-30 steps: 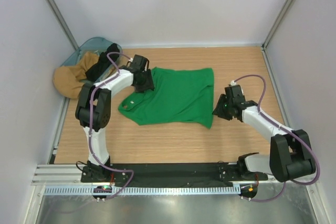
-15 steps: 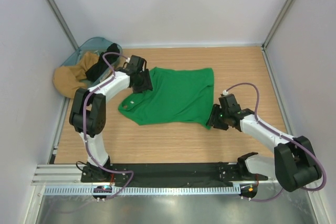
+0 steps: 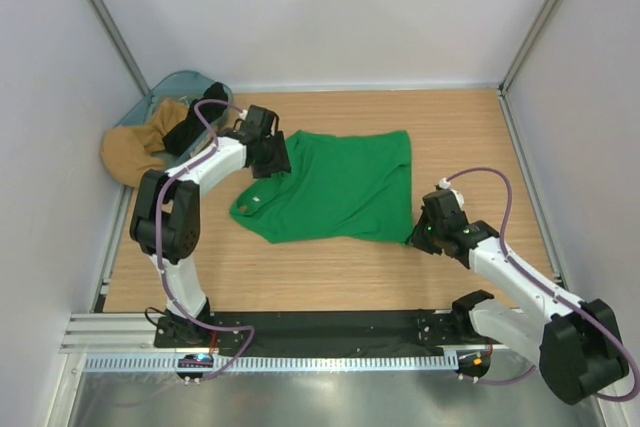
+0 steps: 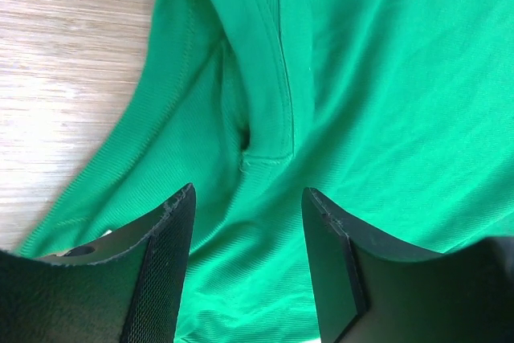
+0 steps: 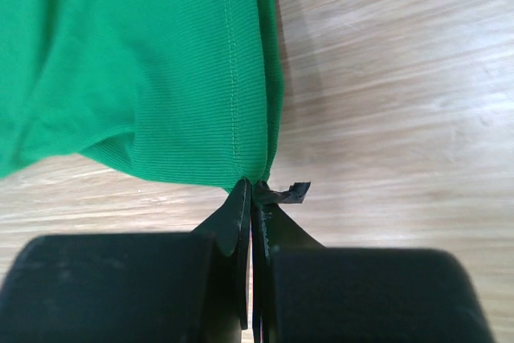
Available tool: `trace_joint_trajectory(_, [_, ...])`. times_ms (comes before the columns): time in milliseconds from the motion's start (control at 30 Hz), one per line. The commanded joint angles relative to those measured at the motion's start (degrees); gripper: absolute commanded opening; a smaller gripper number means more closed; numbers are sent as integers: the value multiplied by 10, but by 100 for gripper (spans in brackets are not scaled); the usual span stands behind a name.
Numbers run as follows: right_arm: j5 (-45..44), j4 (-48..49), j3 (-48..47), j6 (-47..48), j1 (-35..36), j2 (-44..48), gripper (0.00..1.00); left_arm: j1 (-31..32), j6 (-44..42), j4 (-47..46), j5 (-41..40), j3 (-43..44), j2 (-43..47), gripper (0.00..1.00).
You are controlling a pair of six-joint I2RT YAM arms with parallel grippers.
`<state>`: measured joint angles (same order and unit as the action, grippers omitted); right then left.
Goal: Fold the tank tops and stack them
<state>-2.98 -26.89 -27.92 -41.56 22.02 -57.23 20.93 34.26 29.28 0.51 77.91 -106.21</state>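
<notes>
The green tank top [image 3: 335, 187] lies spread on the wooden table, straps to the left. My left gripper [image 3: 272, 159] is open over its upper left part, the jaws either side of the neckline seam [image 4: 265, 130]. My right gripper [image 3: 418, 237] is shut on the green top's lower right hem corner [image 5: 255, 176], its jaws pressed together on the fabric. The black tank top [image 3: 192, 125] lies bunched on a pile at the far left.
A blue bin [image 3: 180, 87] and a tan cloth [image 3: 140, 152] sit at the far left back corner with the black garment on them. White walls close in the table on three sides. A black rail [image 3: 320, 327] runs along the near edge.
My right gripper went to the hem corner, shut on it and pulled it right and towards the near edge, stretching the green top's lower edge. The left gripper has barely moved.
</notes>
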Motion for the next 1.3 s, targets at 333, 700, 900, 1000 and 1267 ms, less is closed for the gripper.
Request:
trace_joint_trajectory(333, [-34, -26, 17, -42, 2, 7, 1, 35, 11, -5, 8, 74, -74, 45])
trace_joint_trajectory(700, [-47, -33, 17, -49, 2, 15, 1, 30, 3, 1, 9, 85, -86, 0])
trace_joint_trajectory(900, [-51, -43, 22, -58, 2, 18, 1, -68, 16, -12, 98, 76, -37, 0])
trace_joint_trajectory(1000, [-38, -34, 30, -63, 2, 18, 1, -120, 29, -18, 128, 94, -30, 0])
trace_joint_trajectory(1267, [-22, -48, 37, -72, 2, 33, 1, -188, 69, -29, 147, 169, -107, 0])
